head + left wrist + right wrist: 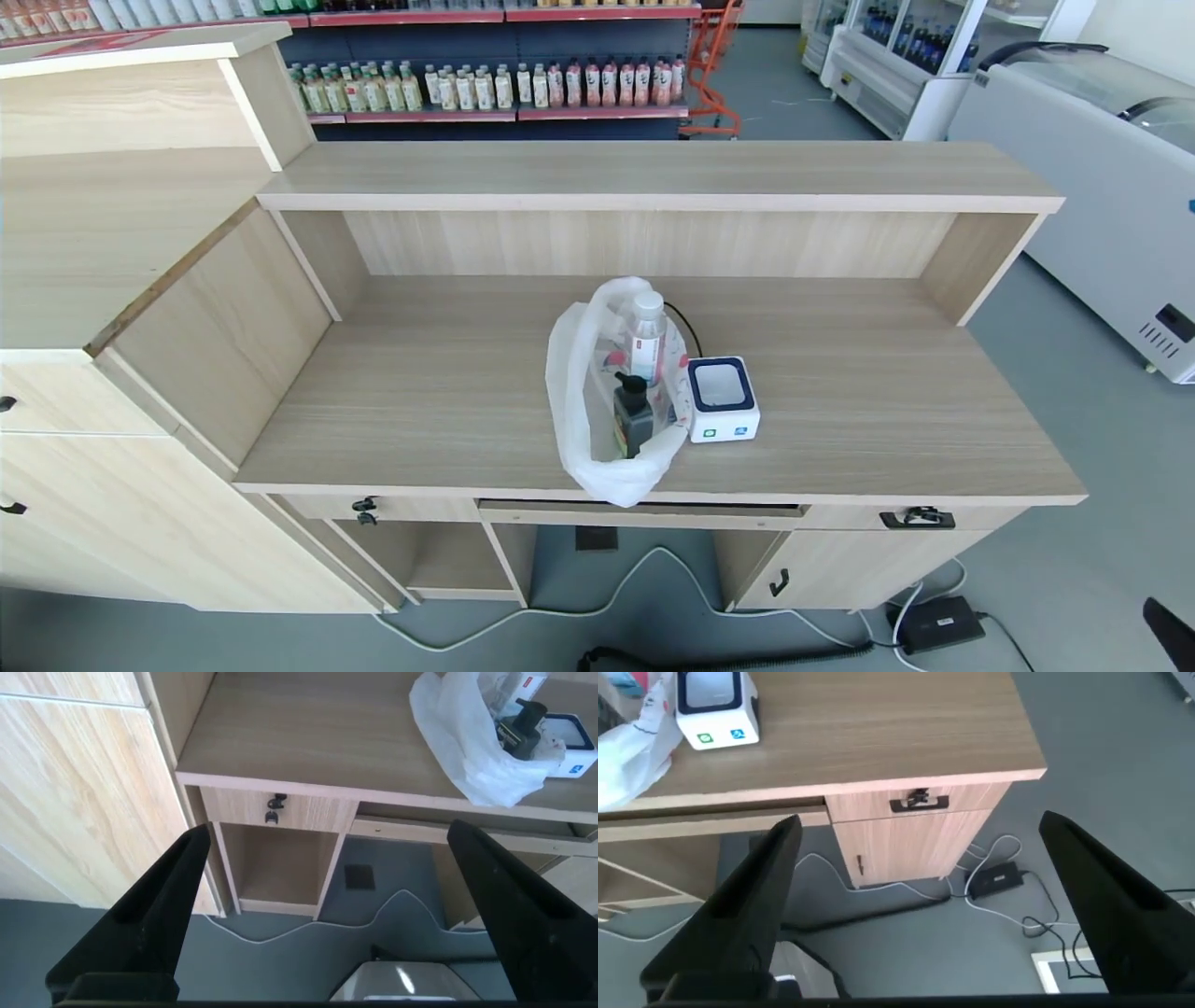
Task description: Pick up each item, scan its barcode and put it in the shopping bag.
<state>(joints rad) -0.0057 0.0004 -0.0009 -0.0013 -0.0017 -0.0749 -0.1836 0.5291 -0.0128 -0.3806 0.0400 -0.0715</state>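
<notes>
On the desk (420, 392), the shopping bag (571, 439) holds a clear bottle (646, 341) and a pump bottle (634, 415), beside the scanner (722, 397).
Head view: bag looks thin, floppy; lift by the rim. Left wrist view: left tool (329, 838) spread wide, empty. Right wrist view: right tool (920, 826) likewise.

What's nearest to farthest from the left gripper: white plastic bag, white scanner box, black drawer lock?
From the left gripper, left wrist view:
1. Black drawer lock, below the wooden desktop.
2. White plastic bag, at its edge.
3. White scanner box, beyond the bag.
</notes>
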